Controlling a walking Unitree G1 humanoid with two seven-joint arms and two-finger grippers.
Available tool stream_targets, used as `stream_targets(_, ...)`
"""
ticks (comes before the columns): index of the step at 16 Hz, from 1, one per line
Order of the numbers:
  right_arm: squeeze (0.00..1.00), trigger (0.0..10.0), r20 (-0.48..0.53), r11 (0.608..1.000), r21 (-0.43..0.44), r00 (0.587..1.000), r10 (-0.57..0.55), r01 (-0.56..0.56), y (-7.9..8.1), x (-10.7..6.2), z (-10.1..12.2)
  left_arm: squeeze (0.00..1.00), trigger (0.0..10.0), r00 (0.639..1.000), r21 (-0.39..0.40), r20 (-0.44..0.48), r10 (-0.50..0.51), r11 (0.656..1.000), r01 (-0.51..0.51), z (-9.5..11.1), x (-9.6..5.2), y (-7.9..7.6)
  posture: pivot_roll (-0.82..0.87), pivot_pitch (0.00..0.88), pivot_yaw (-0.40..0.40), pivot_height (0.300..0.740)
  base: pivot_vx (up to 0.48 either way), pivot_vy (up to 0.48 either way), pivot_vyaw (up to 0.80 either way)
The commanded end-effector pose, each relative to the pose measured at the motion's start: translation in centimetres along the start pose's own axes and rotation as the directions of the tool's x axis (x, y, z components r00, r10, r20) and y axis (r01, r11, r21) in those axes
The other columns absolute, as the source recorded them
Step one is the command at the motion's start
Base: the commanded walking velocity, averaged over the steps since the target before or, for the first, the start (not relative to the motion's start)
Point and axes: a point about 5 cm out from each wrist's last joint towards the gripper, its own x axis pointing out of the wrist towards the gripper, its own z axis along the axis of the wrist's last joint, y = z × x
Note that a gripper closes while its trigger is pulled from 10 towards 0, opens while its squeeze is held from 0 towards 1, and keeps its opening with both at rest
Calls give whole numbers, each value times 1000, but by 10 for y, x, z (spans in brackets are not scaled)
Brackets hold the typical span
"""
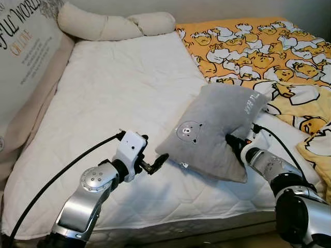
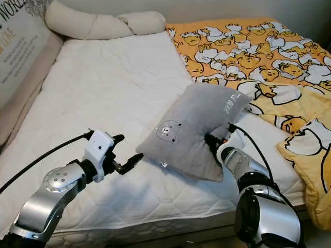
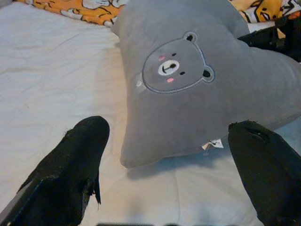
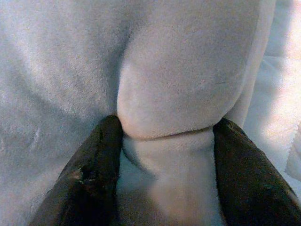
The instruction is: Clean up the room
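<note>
Resting tilted on the white quilted mattress (image 1: 114,103), the soft grey plush bear-face cushion (image 1: 207,134) is pinched at its edge by the right pincer (image 1: 234,143). It appears light and compressible. The left pincer (image 1: 155,166) is spread wide just beside its lower corner.

Open mattress left, blocked right.
Bare white mattress (image 1: 114,103) free toward bolster (image 1: 111,25); grey pillow (image 1: 214,132) and duck blanket (image 1: 264,49) obstruct right side.

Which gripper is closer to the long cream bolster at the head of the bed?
Left. The left gripper sits open beside the grey bear pillow, on the bolster's side; the right gripper clamps the pillow farther away.
</note>
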Motion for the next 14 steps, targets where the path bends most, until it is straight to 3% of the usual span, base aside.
stream_targets(1,0,0,-14,1000,2,1000,-3,3,4,2,-4,0,10000,1000,-3,-4,0,1000,0,0,-2,2,-72,0,16,740,0,0,0)
stream_targets(5,0,0,-7,1000,5,1000,24,-24,10,4,-3,0,10000,1000,-8,-13,-10,1000,10,-1,-6,5,-73,0,15,740,0,0,0)
stream_targets(9,0,0,-4,1000,-8,1000,29,-29,17,6,0,0,10000,998,-16,-30,57,998,-58,-6,-14,13,-68,0,5,740,0,0,0)
stream_targets(14,0,0,-4,1000,-3,1000,22,-22,20,7,0,0,10000,998,-29,-32,57,998,-58,-8,-18,13,-68,0,4,740,0,0,0)
